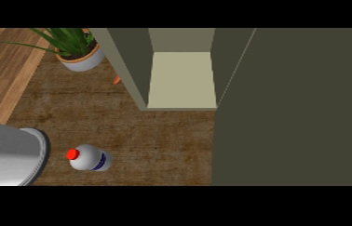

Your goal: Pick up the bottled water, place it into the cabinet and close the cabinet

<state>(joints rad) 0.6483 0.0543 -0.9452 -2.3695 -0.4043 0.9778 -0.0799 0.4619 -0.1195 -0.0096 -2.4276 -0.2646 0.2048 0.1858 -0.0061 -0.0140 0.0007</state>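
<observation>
Head view: water bottle (pixel 91 158) waits on the counter, cabinet (pixel 182 81) open, neither hand in the frame.

The bottle, white with a red cap and a blue band, stands at lower left on the brown countertop (pixel 151 127), just beside a grey metal vessel (pixel 21 157) at the left edge. Since no hand shows, I cannot tell whether fingers are spread or curled. The open cabinet sits at upper centre, its pale shelf bare, with its dark door (pixel 282 109) filling the right side. A potted plant (pixel 76 48) stands at upper left. Risks as I judge them: a reach could knock the bottle against the vessel and topple it, and the narrow cabinet opening leaves little room, so the bottle may catch its side wall.
</observation>
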